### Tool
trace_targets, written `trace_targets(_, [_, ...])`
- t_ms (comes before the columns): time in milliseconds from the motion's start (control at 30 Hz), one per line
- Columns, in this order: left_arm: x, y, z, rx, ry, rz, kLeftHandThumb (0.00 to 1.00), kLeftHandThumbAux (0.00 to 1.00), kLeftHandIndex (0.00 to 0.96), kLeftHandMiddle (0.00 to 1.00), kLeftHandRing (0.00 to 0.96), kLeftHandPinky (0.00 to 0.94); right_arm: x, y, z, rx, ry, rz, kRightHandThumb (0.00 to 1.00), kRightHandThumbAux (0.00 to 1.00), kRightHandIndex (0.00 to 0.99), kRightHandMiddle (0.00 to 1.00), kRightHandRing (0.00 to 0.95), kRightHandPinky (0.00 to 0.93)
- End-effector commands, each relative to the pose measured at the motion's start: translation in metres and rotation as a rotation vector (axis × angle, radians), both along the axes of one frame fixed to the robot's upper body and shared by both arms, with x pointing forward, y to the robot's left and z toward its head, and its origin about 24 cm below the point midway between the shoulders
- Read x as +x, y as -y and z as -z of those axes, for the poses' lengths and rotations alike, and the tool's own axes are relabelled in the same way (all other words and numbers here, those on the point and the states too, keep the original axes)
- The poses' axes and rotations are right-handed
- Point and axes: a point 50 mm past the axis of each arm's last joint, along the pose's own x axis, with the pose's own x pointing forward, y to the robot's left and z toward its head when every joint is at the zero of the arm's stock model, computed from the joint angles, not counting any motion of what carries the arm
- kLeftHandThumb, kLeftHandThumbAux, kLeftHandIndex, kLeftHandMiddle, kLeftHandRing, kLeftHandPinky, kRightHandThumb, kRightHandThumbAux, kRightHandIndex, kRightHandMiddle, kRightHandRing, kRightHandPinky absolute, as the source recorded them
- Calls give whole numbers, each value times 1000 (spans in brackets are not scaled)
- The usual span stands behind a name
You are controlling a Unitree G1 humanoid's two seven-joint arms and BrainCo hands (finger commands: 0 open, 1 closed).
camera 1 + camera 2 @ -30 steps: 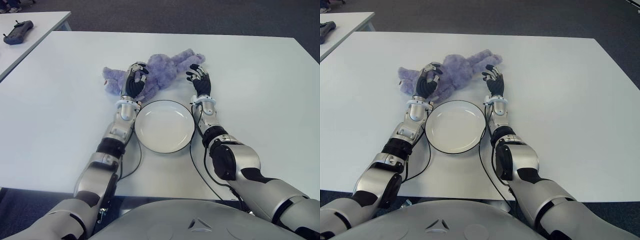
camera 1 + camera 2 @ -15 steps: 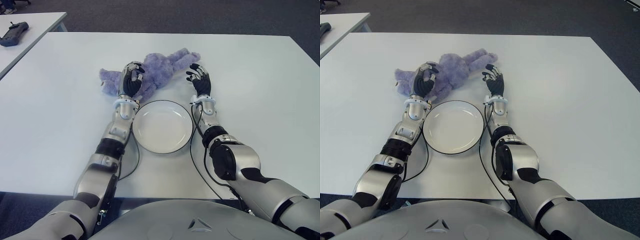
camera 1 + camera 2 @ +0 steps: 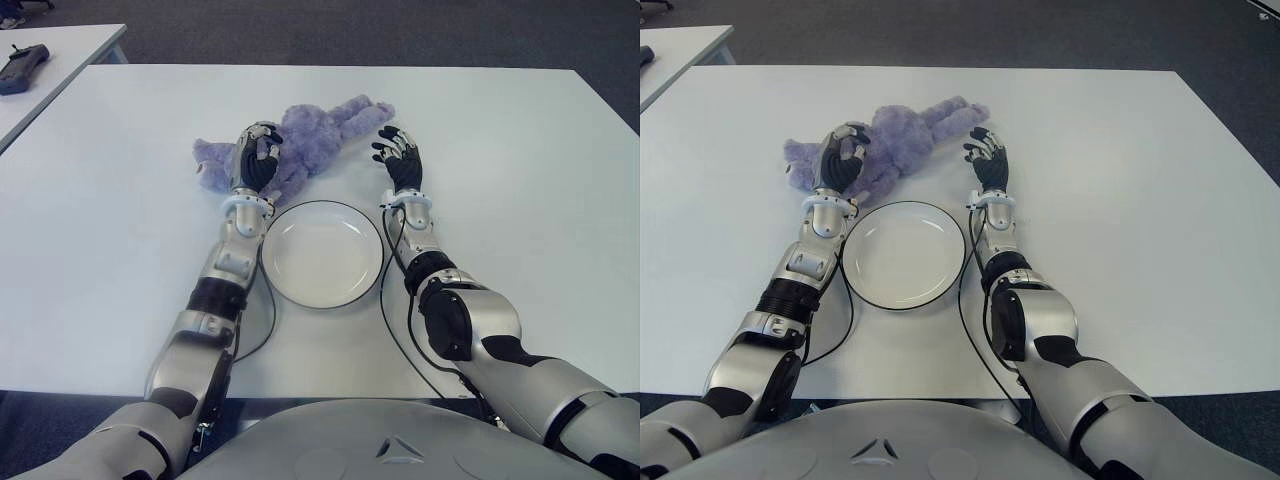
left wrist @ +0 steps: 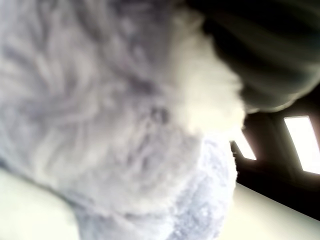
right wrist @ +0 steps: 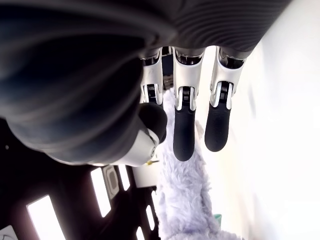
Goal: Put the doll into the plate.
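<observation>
A purple plush doll [image 3: 325, 128] lies on the white table [image 3: 520, 180], just beyond a white plate [image 3: 322, 255] with a dark rim. My left hand [image 3: 255, 160] sits on the doll's left part with its fingers curled into the fur; purple fur [image 4: 125, 125] fills the left wrist view. To the right of the doll's far end, my right hand [image 3: 398, 155] is held with fingers [image 5: 184, 130] extended and nothing in them, a small gap away from the plush [image 5: 185, 195]. The plate holds nothing and lies between my two forearms.
A second white table [image 3: 70, 50] stands at the far left with a dark handheld controller [image 3: 22, 68] on it. Black cables [image 3: 392, 330] trail along both forearms beside the plate. Dark carpet runs beyond the table's far edge.
My left hand has shifted a little to the left at the doll, but the plush has not moved on the table. The right hand has stayed in place.
</observation>
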Motion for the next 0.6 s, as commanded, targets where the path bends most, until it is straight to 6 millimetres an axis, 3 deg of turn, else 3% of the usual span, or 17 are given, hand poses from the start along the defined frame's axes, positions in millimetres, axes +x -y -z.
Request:
trace_targets(33, [-17,-25,40,55,-252,-85,746,696,442,848,848,859,-73,-28,96,116,-426,-12,788,861,241,232,311,355])
trace_targets(167, [-16,-27,34,84,-244,-82,746,696,442,845,847,860,-73,-29,96,117,-427,-15,749,865,237,230,306,357])
trace_targets(333, [-14,-29,26,121,-224,-72,746,695,443,842,844,858,-73,-29,96,116,-424,-16,833,859,250,234,329,369])
trace_targets(600, [-12,-34,18,163,-213,-72,745,695,443,840,842,856,-73,-29,96,116,-428,-16,867,855,245,233,319,334])
